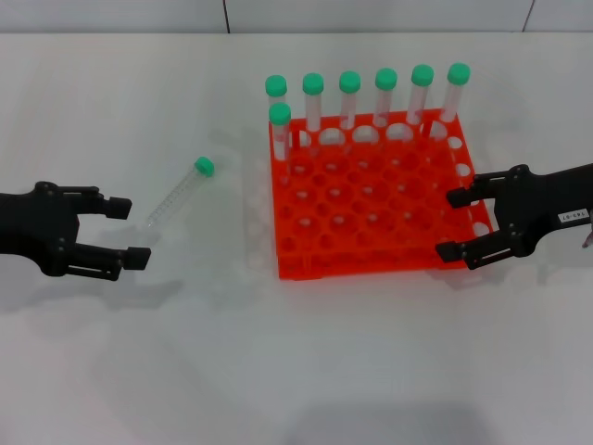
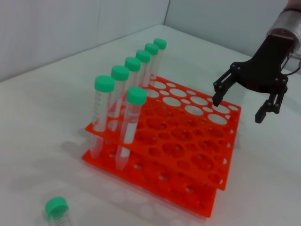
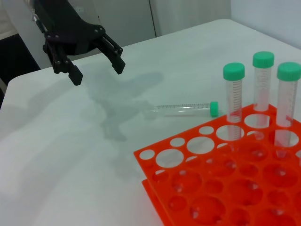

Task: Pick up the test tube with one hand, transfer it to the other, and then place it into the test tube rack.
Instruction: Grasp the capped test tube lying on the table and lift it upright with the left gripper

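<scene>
The test tube (image 1: 179, 197), clear with a green cap, lies on the white table left of the orange test tube rack (image 1: 352, 262). My left gripper (image 1: 128, 232), black and unlabelled, is open just left of the tube's bottom end and is not touching it. My right gripper (image 1: 452, 224), black with a white label, is open and empty over the rack's right edge. The lying tube also shows in the right wrist view (image 3: 183, 109), and its cap shows in the left wrist view (image 2: 57, 209). The left wrist view shows the right gripper (image 2: 239, 109). The right wrist view shows the left gripper (image 3: 98, 73).
Several green-capped tubes (image 1: 349, 97) stand upright in the rack's far row, and one more (image 1: 280, 130) stands in the row in front at the left corner. The other rack holes are empty. White table (image 1: 296, 371) lies all around.
</scene>
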Controlling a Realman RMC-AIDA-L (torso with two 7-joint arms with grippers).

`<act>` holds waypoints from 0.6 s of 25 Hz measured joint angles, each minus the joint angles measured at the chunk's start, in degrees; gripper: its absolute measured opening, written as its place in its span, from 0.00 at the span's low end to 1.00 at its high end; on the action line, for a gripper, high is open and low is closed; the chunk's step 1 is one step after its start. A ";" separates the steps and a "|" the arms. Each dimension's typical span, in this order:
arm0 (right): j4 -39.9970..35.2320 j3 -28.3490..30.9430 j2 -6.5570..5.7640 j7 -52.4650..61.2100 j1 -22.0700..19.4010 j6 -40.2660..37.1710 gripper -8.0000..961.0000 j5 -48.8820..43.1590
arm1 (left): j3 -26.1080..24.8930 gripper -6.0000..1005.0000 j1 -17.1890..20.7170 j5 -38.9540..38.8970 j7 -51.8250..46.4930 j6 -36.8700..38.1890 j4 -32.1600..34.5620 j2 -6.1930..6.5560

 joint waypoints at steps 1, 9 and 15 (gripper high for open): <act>0.00 0.00 0.02 -0.11 0.00 0.00 0.90 0.00 | 0.00 0.86 0.00 0.16 0.00 -0.03 0.00 -0.14; 0.00 0.01 0.05 -0.49 0.24 0.02 0.91 -0.05 | -0.08 0.85 0.02 0.93 -0.56 -0.26 0.00 -0.39; -0.06 0.00 0.05 -0.49 0.12 0.07 0.90 -0.16 | -0.03 0.84 -0.22 1.01 -0.67 -0.62 0.00 -0.45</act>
